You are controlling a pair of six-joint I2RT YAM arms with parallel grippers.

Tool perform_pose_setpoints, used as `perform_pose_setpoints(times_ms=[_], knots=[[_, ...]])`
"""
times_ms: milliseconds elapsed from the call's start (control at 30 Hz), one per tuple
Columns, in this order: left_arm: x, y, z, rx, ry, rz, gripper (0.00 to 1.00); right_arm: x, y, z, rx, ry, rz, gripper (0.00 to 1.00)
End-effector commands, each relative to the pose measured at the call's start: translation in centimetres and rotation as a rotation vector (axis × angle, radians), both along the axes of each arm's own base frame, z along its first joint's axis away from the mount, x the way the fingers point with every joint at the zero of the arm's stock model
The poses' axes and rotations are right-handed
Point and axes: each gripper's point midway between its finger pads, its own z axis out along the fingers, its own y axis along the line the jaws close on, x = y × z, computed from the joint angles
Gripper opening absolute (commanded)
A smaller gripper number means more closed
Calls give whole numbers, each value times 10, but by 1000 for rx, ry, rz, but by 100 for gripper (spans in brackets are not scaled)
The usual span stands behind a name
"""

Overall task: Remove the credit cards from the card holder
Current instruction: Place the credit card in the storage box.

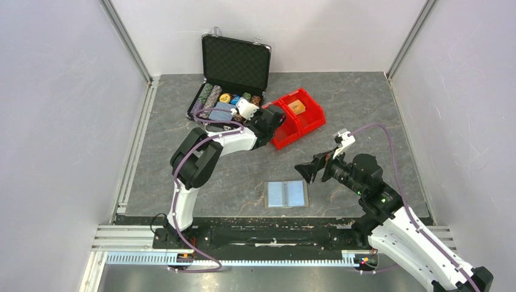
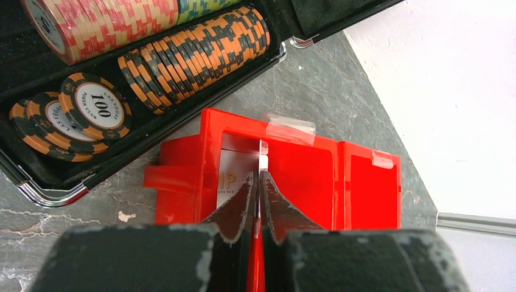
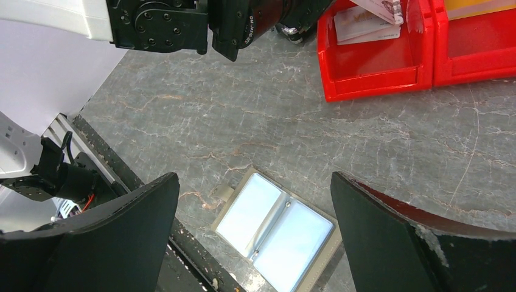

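Case (image 1: 236, 61) sits at 11 o'clock on the table (image 1: 182, 164), lid up, with rows of chips (image 2: 195, 58) inside. Your left arm reaches out to 12 o'clock, just right of the case.

Left gripper (image 2: 260, 177) is clamped tight on a thin card (image 2: 263, 155). The card shows edge-on in the wrist view, sticking out past the fingertips, and you can't tell its colour. Gripper and card hang over the left of the two red bins (image 1: 311, 117). A white printed piece (image 2: 234, 176) lies flat in that bin below the card; whether card and piece touch, you can't tell. The bins stand side by side, touching, just right of the case.

Holder (image 1: 287, 193) lies at 6 o'clock, near the front edge. It is opened flat, with two pale blue panels up, a grey border round them and a metal spine between. From the holder the bins are at 12 o'clock, well apart.

Your right gripper (image 3: 251, 182) is spread wide with nothing between the fingers. It hovers above the table at about 1 o'clock from the holder, not touching it. The right wrist camera looks down on the holder between the two fingers.
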Motion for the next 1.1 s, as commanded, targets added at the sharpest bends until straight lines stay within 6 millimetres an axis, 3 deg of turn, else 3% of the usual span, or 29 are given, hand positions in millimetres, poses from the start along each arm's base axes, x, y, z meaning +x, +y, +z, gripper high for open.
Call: perform_pose_setpoints(times_ms=[0,467,700,1067], knots=[[10,7,13,63,-52,48,9,4,-2,25,27,-52,-21,98],[14,12,14,84,-77,93,5,5,-2,24,22,-40,-27,98],[13,9,22,85,-85,85,31,5,-3,26,26,-44,-26,98],[1,4,70,43,-117,6,42,1,1,10,20,13,-7,98]])
